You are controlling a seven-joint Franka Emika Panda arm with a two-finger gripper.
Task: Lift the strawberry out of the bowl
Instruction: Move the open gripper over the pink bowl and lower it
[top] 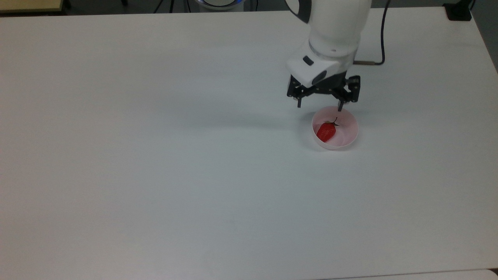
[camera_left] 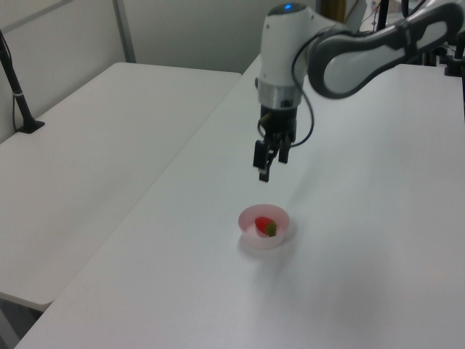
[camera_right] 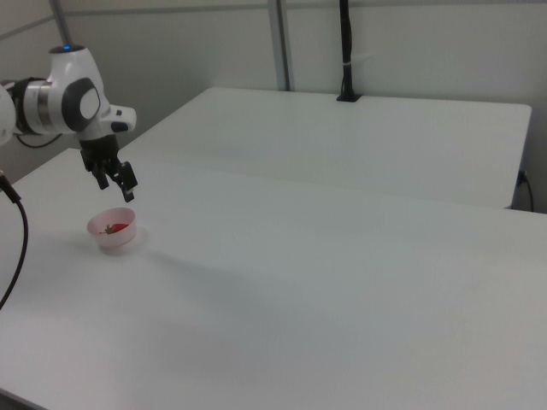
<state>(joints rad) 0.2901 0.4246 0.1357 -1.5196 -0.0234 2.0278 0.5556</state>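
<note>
Arm reaching out, gripper hanging open

The white arm (top: 336, 27) is stretching across from the top view's upper edge, its wrist (camera_left: 280, 94) pointing straight down. The black gripper (top: 320, 105) is hanging in the air with its two fingers (top: 298, 103) spread wide apart and holding nothing. In the left view the gripper (camera_left: 265, 171) is pointing downward; in the right view the gripper (camera_right: 120, 186) is sitting below the rounded white wrist housing, tilted slightly.
</note>
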